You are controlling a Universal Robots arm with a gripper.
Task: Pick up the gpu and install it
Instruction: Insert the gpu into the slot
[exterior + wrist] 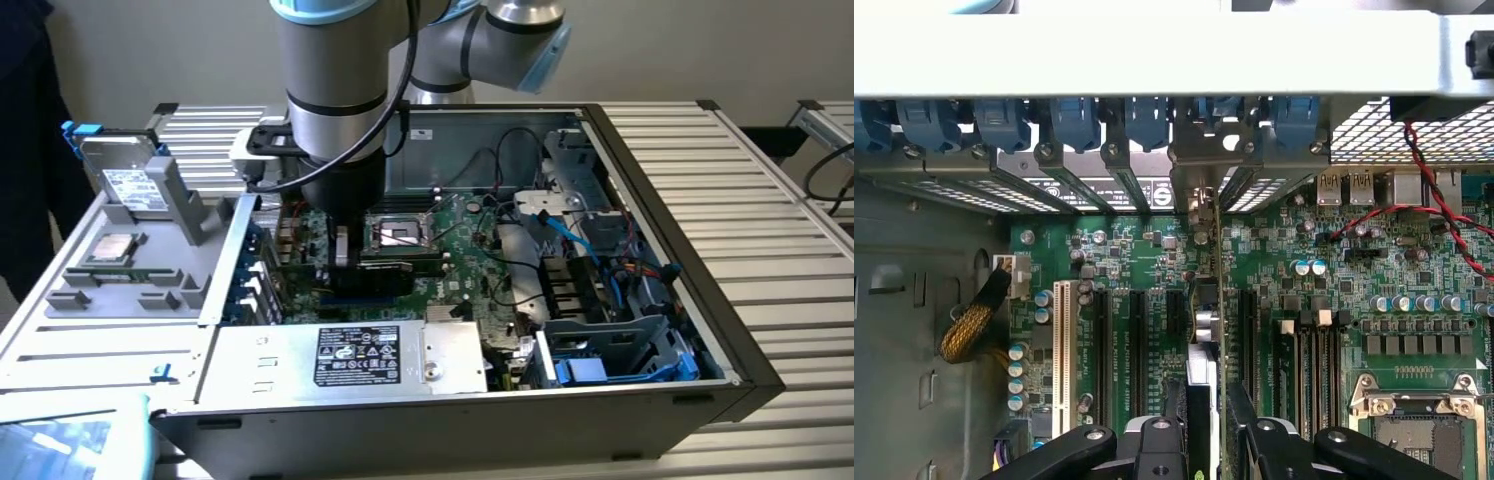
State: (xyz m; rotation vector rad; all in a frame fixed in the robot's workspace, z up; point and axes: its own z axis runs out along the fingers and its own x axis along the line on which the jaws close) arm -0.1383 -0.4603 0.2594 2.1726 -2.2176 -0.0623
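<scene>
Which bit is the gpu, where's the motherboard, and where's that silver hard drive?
gpu [1203, 330], wrist view, the card's edge facing the camera.
motherboard [1124, 255], wrist view, bare green board beside the slots.
hard drive [130, 186], exterior view, its white label.

One gpu [1202, 375], one motherboard [1324, 250], one hard drive [130, 185], one computer case [467, 420]

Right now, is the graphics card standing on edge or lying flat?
On edge: the graphics card shows as a thin strip held in the gripper over the motherboard. Seated in its slot: cannot tell.
</scene>
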